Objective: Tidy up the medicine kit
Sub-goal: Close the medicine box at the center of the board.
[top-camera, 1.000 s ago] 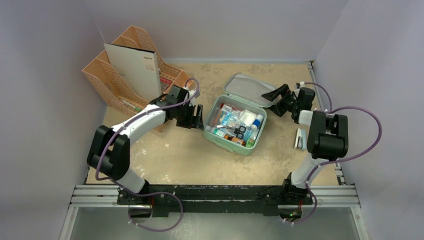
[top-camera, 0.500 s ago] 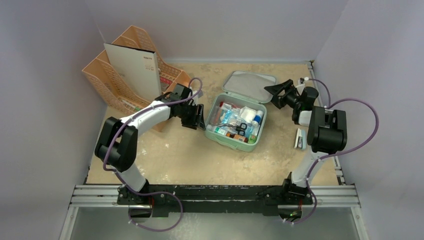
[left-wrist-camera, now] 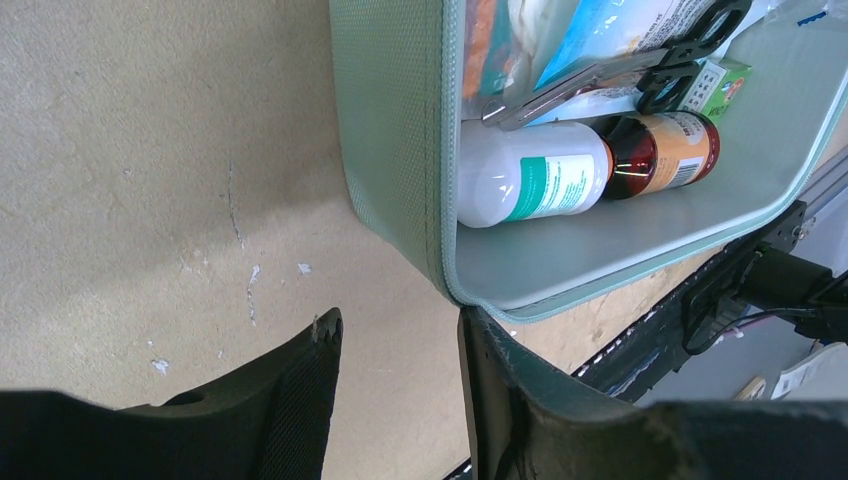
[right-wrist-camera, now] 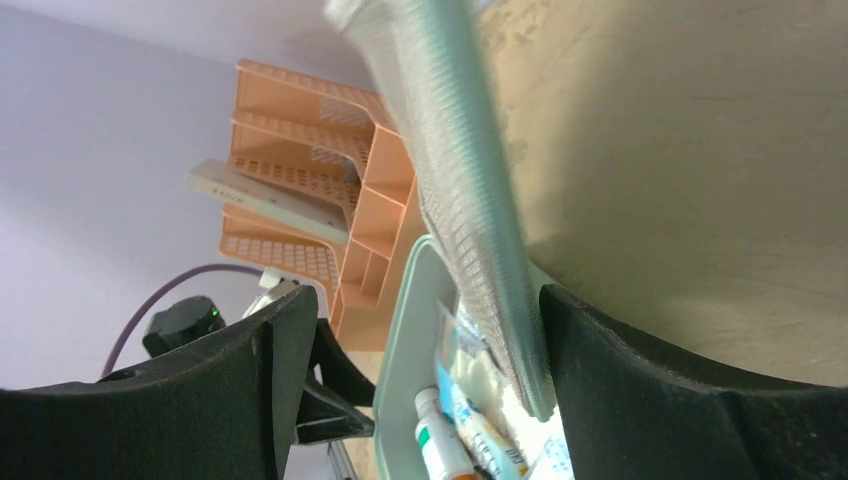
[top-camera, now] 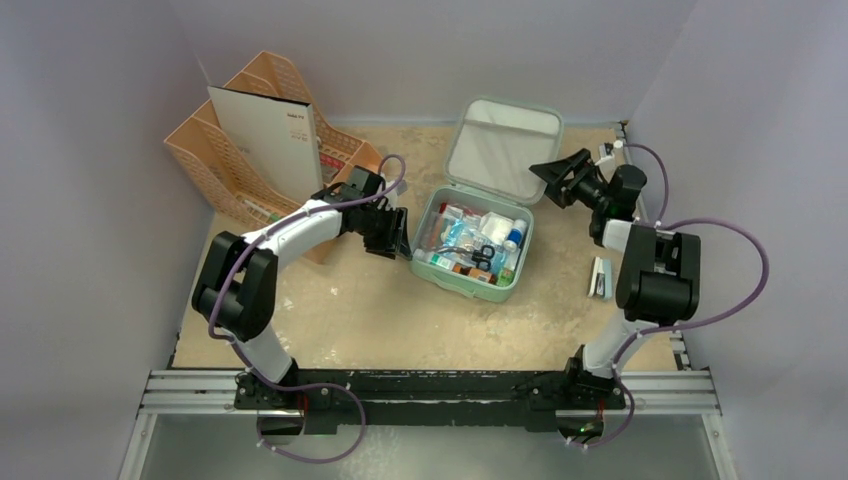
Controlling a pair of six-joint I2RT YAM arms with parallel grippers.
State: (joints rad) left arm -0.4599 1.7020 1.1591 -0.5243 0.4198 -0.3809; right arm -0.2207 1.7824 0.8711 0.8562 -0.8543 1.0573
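Note:
The mint-green medicine kit [top-camera: 428, 268] lies open mid-table, packed with a white bottle [left-wrist-camera: 530, 185], a brown bottle [left-wrist-camera: 660, 155], scissors [left-wrist-camera: 610, 65] and packets. Its grey-lined lid [top-camera: 503, 140] stands nearly upright at the far side. My left gripper [top-camera: 400, 232] is low at the kit's left side. In the left wrist view it [left-wrist-camera: 400, 320] is open with bare table in the gap, and one finger touches the kit's corner rim [left-wrist-camera: 455, 295]. My right gripper [top-camera: 558, 176] is open wide around the lid's right edge [right-wrist-camera: 450, 170], which leans on one finger [right-wrist-camera: 600, 340].
A peach desk organizer [top-camera: 260, 150] holding a white board [top-camera: 268, 140] stands at the back left, just behind my left arm. A small white item [top-camera: 600, 275] lies near the right table edge. Grey walls close in on three sides.
The lid has swung up from lying flat to nearly upright, with my right gripper rising alongside it. My left gripper has narrowed and come against the kit's left corner.

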